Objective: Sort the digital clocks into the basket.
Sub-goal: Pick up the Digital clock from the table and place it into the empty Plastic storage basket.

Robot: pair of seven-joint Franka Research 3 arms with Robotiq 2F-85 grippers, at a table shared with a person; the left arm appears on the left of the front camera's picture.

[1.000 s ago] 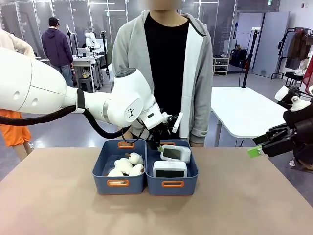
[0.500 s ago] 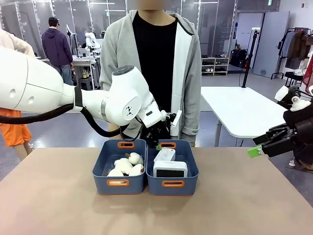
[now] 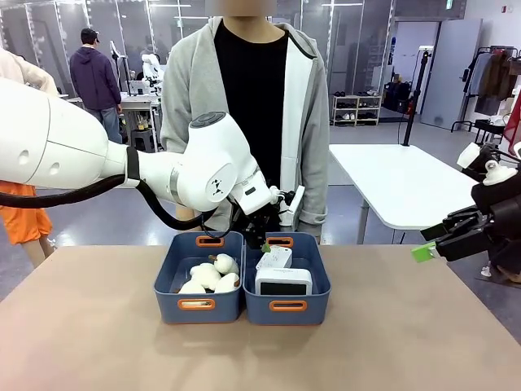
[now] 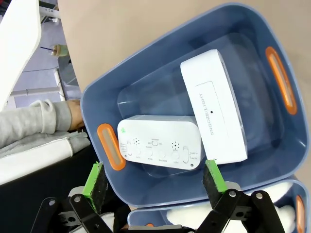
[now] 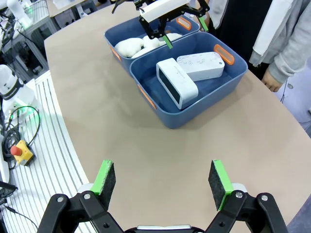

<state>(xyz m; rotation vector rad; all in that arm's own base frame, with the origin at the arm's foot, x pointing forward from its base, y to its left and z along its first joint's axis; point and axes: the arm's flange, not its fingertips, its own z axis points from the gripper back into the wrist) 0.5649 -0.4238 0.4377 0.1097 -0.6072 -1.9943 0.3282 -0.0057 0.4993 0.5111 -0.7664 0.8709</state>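
Two digital clocks lay inside one blue basket [image 3: 287, 305], the right-hand bin of a pair as seen from the robot's side. The nearer clock [image 3: 282, 283] stood against the basket's near wall with its dark display facing the robot; the second clock [image 3: 274, 258] lay behind it toward the far handle slot, its button-covered back turned up, as the left wrist view [image 4: 160, 148] made plain. The two clocks touched or nearly touched at one corner.

One twin bin [image 3: 198, 305] sat touching the basket's left side and held white plush sheep toys [image 3: 210, 276]; at least three could be counted, though their pile made the exact number unclear.

The left gripper [image 3: 264, 238] hung just above the basket's far end, over the second clock, its two green pads [image 4: 95, 180] spread wide with nothing between them. The right gripper [image 5: 163, 184] hovered well apart from the basket, off its right side above bare tabletop [image 5: 204, 145], also spread wide and empty.

One person [image 3: 248, 106] in a grey jacket stood just behind the basket.
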